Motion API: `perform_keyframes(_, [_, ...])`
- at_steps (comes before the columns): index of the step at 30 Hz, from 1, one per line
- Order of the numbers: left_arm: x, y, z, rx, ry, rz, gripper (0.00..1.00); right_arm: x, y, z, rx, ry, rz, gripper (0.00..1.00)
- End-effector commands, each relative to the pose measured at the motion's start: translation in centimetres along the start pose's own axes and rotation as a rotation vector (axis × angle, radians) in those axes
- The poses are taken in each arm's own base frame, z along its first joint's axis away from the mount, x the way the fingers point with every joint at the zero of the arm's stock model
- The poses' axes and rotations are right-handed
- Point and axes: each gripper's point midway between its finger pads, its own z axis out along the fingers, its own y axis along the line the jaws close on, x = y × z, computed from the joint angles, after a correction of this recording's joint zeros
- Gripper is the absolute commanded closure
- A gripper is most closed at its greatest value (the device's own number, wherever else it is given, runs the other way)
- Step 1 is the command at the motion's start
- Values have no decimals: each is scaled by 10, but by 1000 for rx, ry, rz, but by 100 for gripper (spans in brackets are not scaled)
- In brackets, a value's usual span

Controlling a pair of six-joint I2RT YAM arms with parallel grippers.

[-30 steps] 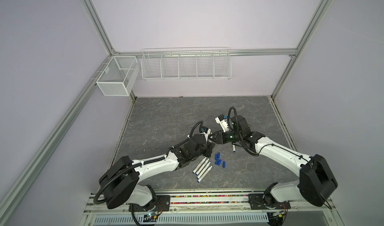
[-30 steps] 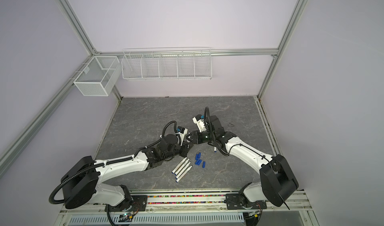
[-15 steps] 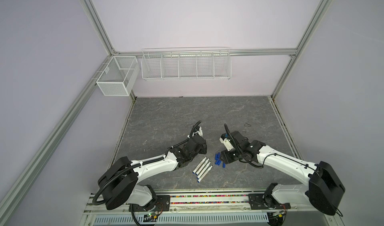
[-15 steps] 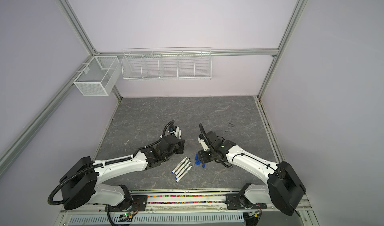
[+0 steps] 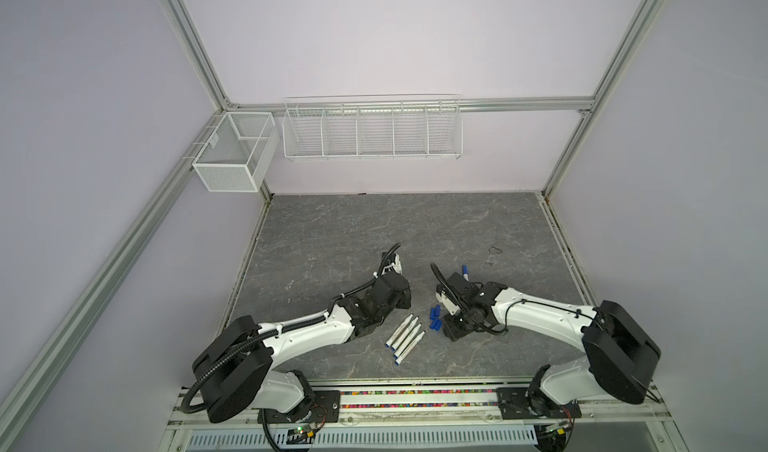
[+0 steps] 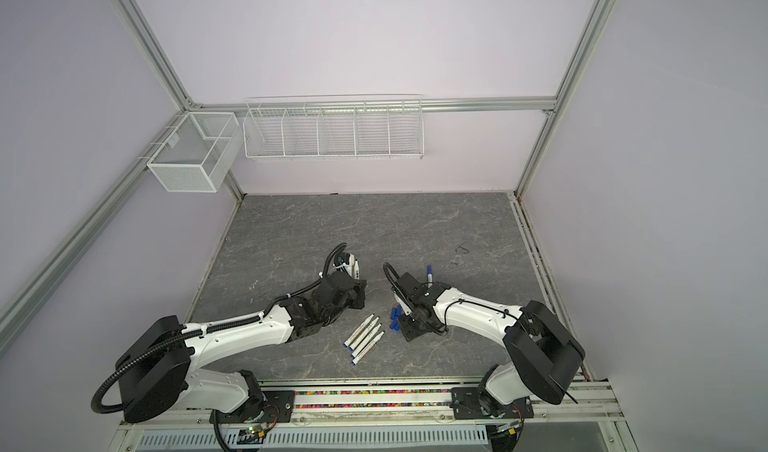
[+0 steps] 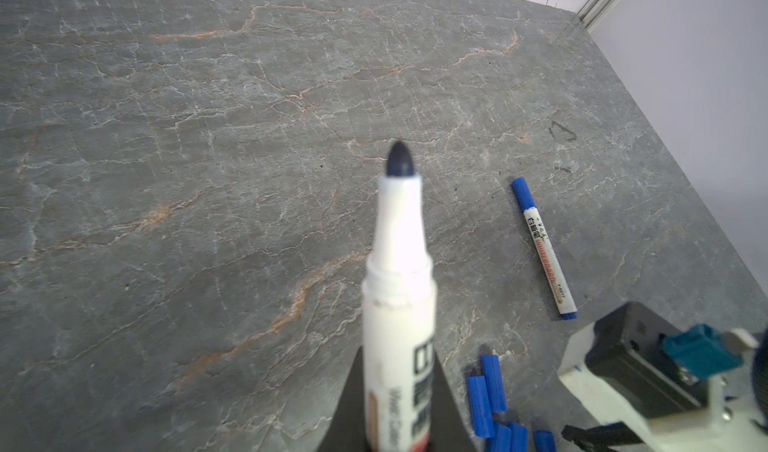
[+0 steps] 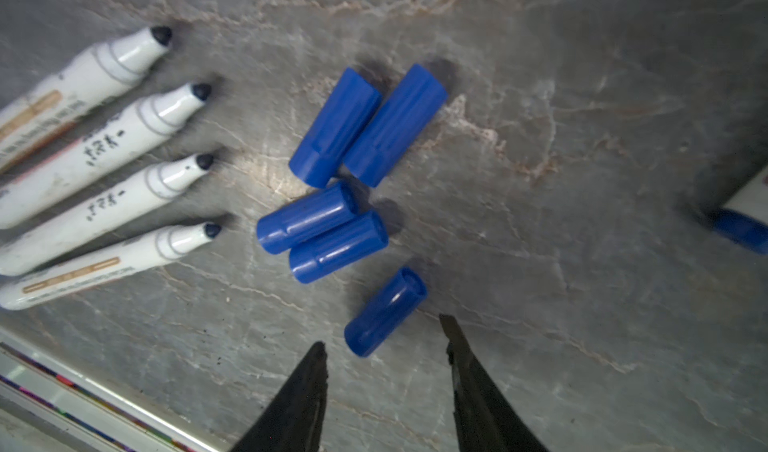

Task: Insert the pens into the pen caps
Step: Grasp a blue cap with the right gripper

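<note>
**Grippers parted; right arm now low over the caps**

Since a second ago the two grippers, which then met raised over the middle of the bench [image 5: 374, 230], have drawn apart. The right arm has swung down toward the edge by the arm bases, and the left arm has pulled back to its own side.

The left gripper [image 7: 398, 433] is clamped tight on the barrel of the held pen [image 7: 399, 288]. Its bare dark tip sticks out ahead of the fingers, clear of the bench.

The right gripper [image 8: 380, 331] stands about half open with nothing in it. Its fingertips sit either side of the near end of the single cap [image 8: 384, 311], with a gap showing on both sides. The pictures do not show whether the tips reach the bench surface.

Just beyond that cap lie the other loose caps [image 8: 332, 188], four of them in two touching pairs.

The four bare pens [image 8: 104, 167] lie side by side, tips toward the caps. They are near the base-side edge, about midway along it [image 5: 405, 340].

The capped pen [image 7: 544, 248] lies alone farther in on the bench, right of the middle and past the right wrist.
</note>
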Motion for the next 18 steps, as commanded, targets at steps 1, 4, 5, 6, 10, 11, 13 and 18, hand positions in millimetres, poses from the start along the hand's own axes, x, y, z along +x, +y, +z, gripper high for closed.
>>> perform_keyframes(1, [-4, 4, -3, -12, -22, -25, 100, -4, 3, 1, 9, 7, -35, 50])
perform_keyframes(4, [-4, 5, -3, -13, -21, -24, 100, -5, 6, 5, 6, 22, -46, 51])
perform_keyframes(5, [-4, 5, -3, -14, -22, -25, 100, -4, 6, 7, 11, 33, -45, 51])
perform_keyframes(6, [-5, 4, -4, -13, -23, -25, 100, -4, 6, 9, 16, 43, -48, 52])
perform_keyframes(10, [-4, 5, -3, -14, -19, -24, 100, -2, -2, 14, 73, 69, -40, 54])
perform_keyframes(11, [-4, 5, -4, -13, -20, -25, 100, 0, -8, 15, 105, 76, -29, 56])
perform_keyframes(13, [-3, 5, -3, -17, -18, -23, 100, 3, -19, 18, 166, 92, -10, 60])
perform_keyframes(18, [-4, 5, -3, -15, -17, -21, 100, -6, -29, 17, 246, 84, 16, 70])
